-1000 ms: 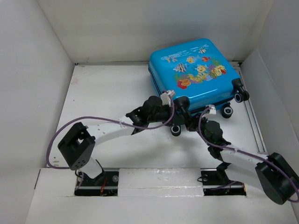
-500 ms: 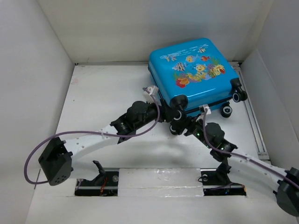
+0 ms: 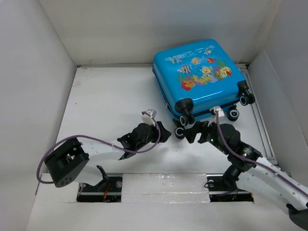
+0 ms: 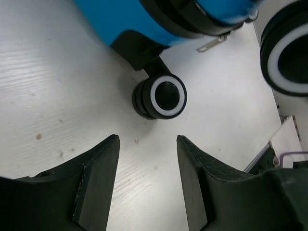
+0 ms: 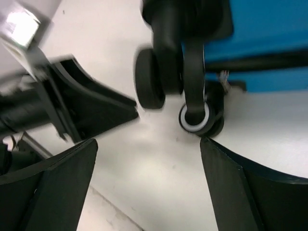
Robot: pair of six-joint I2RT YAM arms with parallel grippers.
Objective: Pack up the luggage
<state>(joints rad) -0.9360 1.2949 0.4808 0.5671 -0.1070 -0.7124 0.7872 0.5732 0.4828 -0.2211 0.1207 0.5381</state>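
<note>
lying just beyond right hand, luggage closed

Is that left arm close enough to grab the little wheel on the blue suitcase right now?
Probably yes. The left gripper faces the wheel of the luggage with jaws apart, and only bare table lies between them.

Your white table is boxed in by white panels, evenly lit: a back wall along its far edge, a left wall, a right wall.
</note>
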